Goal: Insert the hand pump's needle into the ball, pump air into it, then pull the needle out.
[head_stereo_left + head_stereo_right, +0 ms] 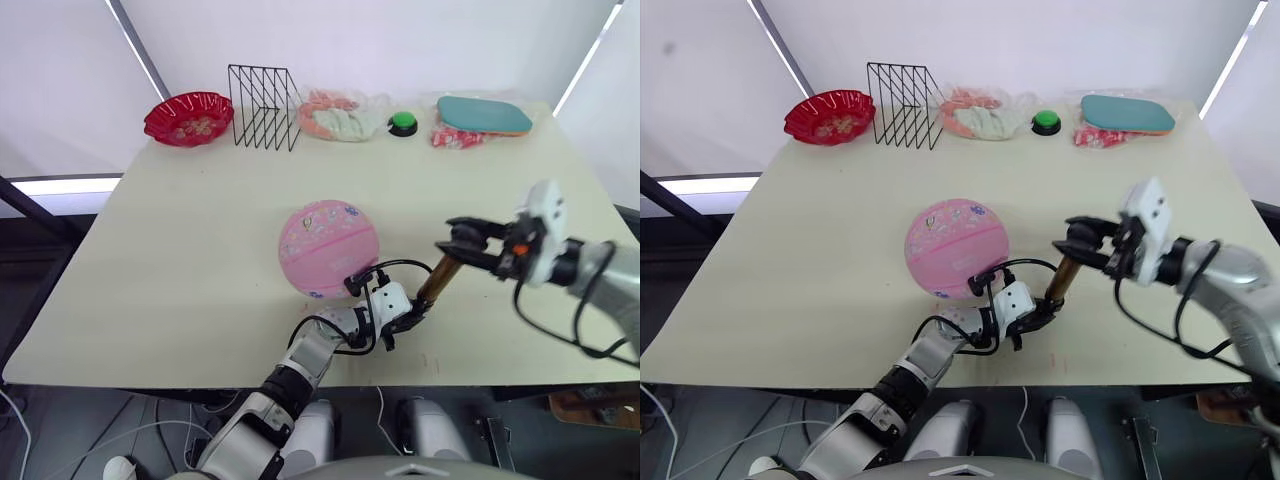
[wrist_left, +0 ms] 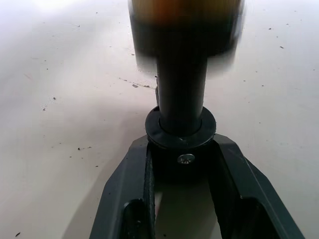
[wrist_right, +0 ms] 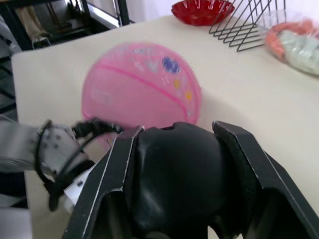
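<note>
The round pink ball (image 1: 328, 248) rests on the table (image 1: 180, 260) near its front middle. Just right of it the hand pump (image 1: 437, 281) stands tilted, a gold cylinder with black ends. My left gripper (image 1: 404, 318) is shut on the pump's black lower end (image 2: 180, 94), low over the table. Above it, my right gripper (image 1: 463, 240) is shut on the black T-handle (image 3: 174, 174) at the top. A thin black hose (image 1: 385, 266) loops from the pump to the ball's lower right side. The needle is hidden where the hose meets the ball.
Along the table's far edge stand a red scalloped bowl (image 1: 188, 118), a black wire rack (image 1: 263, 105), a bag of pink and white items (image 1: 340, 115), a green button (image 1: 403, 122) and a teal paddle (image 1: 484, 115).
</note>
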Motion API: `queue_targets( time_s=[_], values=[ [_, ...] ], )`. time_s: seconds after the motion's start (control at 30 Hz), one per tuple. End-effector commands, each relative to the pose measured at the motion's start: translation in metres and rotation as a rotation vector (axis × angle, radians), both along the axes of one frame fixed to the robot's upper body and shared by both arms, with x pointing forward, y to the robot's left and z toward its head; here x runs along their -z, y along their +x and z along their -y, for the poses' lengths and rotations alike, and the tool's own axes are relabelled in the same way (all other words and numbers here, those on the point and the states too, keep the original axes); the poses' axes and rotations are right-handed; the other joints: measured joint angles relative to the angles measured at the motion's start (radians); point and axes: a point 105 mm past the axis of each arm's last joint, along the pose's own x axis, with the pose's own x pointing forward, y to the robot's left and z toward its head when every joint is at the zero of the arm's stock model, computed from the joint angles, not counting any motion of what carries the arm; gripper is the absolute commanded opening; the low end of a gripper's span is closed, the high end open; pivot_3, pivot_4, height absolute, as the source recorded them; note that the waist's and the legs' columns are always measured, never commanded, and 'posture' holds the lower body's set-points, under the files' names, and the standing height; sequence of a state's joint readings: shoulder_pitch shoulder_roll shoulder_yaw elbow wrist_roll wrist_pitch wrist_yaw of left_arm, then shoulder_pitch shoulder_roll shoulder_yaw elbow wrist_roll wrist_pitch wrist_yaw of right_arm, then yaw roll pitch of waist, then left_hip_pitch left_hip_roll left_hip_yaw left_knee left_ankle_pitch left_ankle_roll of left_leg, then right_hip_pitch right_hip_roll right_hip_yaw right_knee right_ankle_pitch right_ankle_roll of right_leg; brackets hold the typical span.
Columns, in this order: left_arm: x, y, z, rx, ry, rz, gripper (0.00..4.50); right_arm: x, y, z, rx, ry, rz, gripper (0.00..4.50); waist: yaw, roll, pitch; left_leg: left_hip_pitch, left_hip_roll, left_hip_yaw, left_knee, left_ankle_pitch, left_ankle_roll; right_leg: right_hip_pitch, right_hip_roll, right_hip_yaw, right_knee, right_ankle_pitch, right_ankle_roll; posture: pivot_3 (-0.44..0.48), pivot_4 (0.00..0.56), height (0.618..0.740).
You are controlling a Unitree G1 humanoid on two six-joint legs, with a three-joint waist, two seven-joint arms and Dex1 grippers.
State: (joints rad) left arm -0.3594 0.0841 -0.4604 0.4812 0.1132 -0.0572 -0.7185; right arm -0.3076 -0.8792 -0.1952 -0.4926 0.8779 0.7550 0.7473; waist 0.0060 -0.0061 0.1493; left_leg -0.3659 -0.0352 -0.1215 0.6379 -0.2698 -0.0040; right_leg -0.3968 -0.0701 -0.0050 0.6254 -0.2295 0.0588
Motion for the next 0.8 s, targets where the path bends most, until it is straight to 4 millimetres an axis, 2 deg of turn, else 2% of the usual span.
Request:
queue_targets(
  time_s=[0.03,0.23,0.4,0.57,0.63,0.7,0.77,0.8],
  values=[
    [0.049,-0.013,-0.026,-0.054,0.132,-0.163,0.95,-0.05,-0.023,-0.005,-0.079,0.057,0.096,1.68,0.007,-0.002,0.001,0.0,0.0,0.0,0.0,0.0,0.0,0.0,0.0,0.0,0.0,0.001,-0.001,0.0,0.15,0.74],
    [0.05,-0.011,-0.024,-0.041,0.135,-0.163,0.95,-0.082,-0.031,-0.001,-0.058,0.062,0.129,1.68,0.01,-0.003,0.003,-0.001,0.0,0.0,0.002,-0.001,0.001,0.0,-0.001,-0.001,0.0,-0.001,0.002,0.0,0.15,0.74],
    [0.051,-0.011,-0.024,-0.04,0.139,-0.157,0.95,-0.079,-0.029,-0.004,-0.047,0.061,0.105,1.68,0.009,-0.004,0.005,-0.002,0.001,-0.001,0.005,-0.001,0.001,0.0,0.0,-0.002,0.0,-0.001,0.002,0.0,0.15,0.74],
    [0.05,-0.011,-0.024,-0.04,0.143,-0.152,0.95,-0.047,-0.023,-0.012,-0.047,0.075,0.032,1.68,0.009,-0.008,0.002,-0.002,0.001,0.0,0.005,-0.001,0.002,0.001,0.0,-0.002,0.0,-0.001,0.002,0.0,0.15,0.74],
    [0.05,-0.011,-0.025,-0.041,0.143,-0.151,0.95,-0.018,-0.019,-0.016,-0.04,0.036,-0.005,1.68,0.009,-0.007,0.001,0.0,0.001,0.0,0.005,-0.001,0.002,0.002,0.0,-0.002,0.0,-0.001,0.002,0.0,0.15,0.74],
    [0.049,-0.01,-0.025,-0.049,0.139,-0.152,0.95,0.01,-0.014,-0.016,-0.016,0.022,-0.046,1.68,0.007,-0.013,-0.005,0.002,0.001,0.001,0.005,-0.001,0.002,0.003,0.0,-0.002,0.001,-0.001,0.002,0.0,0.15,0.74],
    [0.049,-0.01,-0.024,-0.054,0.137,-0.153,0.95,0.052,-0.007,-0.017,0.005,0.025,-0.11,1.68,0.005,-0.015,-0.009,0.005,0.003,0.0,0.004,-0.001,0.001,0.006,0.001,-0.002,0.001,-0.001,0.003,0.0,0.15,0.74],
    [0.05,-0.01,-0.024,-0.055,0.138,-0.154,0.95,0.066,-0.006,-0.017,0.014,0.016,-0.124,1.68,0.003,-0.015,-0.012,0.006,0.003,0.0,0.004,-0.001,0.001,0.006,0.002,-0.002,0.001,-0.001,0.003,0.0,0.15,0.74]
  ],
)
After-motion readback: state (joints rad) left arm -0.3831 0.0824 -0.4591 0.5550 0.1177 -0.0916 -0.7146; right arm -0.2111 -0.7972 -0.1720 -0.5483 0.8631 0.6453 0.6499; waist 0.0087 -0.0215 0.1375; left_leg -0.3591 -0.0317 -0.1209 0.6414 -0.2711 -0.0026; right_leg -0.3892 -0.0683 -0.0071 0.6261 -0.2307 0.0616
